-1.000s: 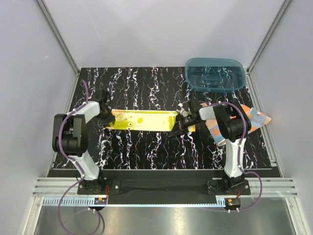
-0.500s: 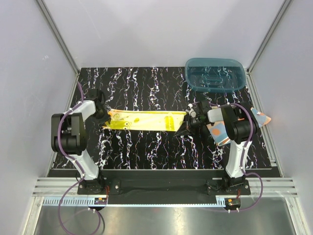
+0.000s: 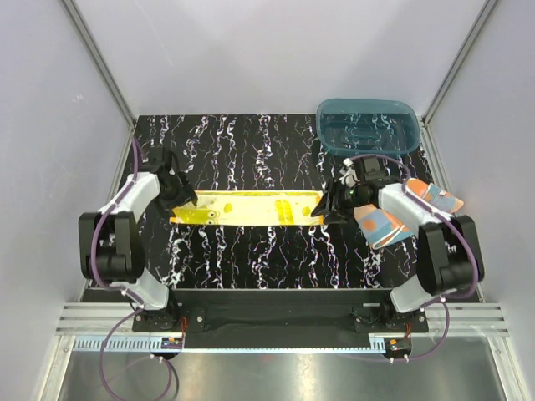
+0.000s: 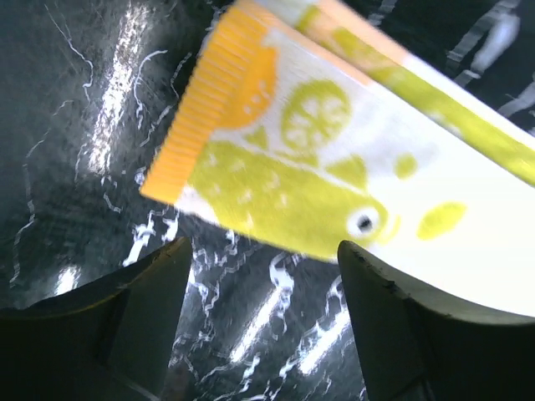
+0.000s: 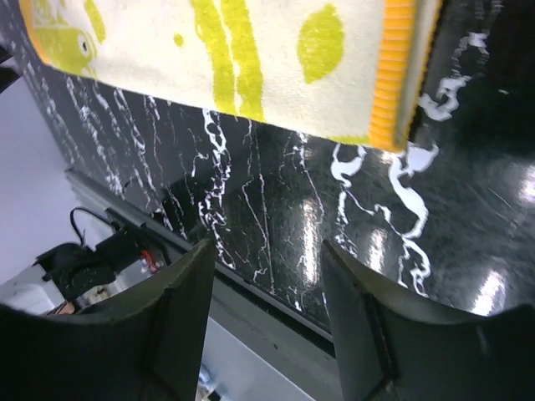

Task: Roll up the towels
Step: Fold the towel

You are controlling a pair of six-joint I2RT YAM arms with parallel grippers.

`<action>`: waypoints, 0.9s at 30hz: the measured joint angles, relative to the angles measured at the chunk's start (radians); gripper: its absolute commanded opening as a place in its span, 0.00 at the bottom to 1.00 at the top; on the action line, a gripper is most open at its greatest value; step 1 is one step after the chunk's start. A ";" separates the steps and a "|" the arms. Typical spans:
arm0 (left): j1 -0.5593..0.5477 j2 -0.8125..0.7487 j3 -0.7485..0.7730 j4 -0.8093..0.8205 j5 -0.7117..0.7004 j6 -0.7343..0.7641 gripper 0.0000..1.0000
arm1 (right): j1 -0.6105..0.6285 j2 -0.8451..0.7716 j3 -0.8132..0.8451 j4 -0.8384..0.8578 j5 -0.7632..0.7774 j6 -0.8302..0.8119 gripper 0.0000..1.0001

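Note:
The yellow towel [image 3: 247, 208] lies flat on the black marble table [image 3: 251, 150] as a long strip running left to right. Up close it shows lemon prints and orange ribbed ends [image 4: 334, 159] [image 5: 251, 50]. My left gripper [image 3: 185, 202] hangs open just off its left end, with nothing between the fingers [image 4: 263, 276]. At the strip's right end my right gripper [image 3: 330, 203] is open too, holding nothing [image 5: 267, 276]. The orange polka-dot towel [image 3: 380, 225] lies crumpled at the right, partly under the right arm.
A teal translucent tub [image 3: 368, 125] stands at the back right corner. The table's front edge and the metal rail [image 5: 251, 334] show just below the right gripper. Grey walls close in both sides.
Both grippers have opened and let go of the yellow towel's ends. The towel, held stretched a second ago, now lies flat, and both arms have lifted.

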 measured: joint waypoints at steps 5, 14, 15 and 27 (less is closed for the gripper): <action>-0.019 -0.255 -0.032 -0.011 0.002 0.060 0.78 | 0.000 -0.119 -0.029 -0.042 0.155 0.044 0.62; -0.102 -0.645 -0.176 0.002 -0.024 0.139 0.79 | 0.000 -0.002 -0.046 -0.042 0.305 0.103 0.60; -0.108 -0.648 -0.180 0.002 -0.029 0.143 0.79 | 0.000 0.018 -0.045 -0.034 0.309 0.106 0.59; -0.137 -0.619 -0.182 0.003 -0.072 0.165 0.78 | -0.001 0.161 -0.014 0.073 0.251 0.156 0.54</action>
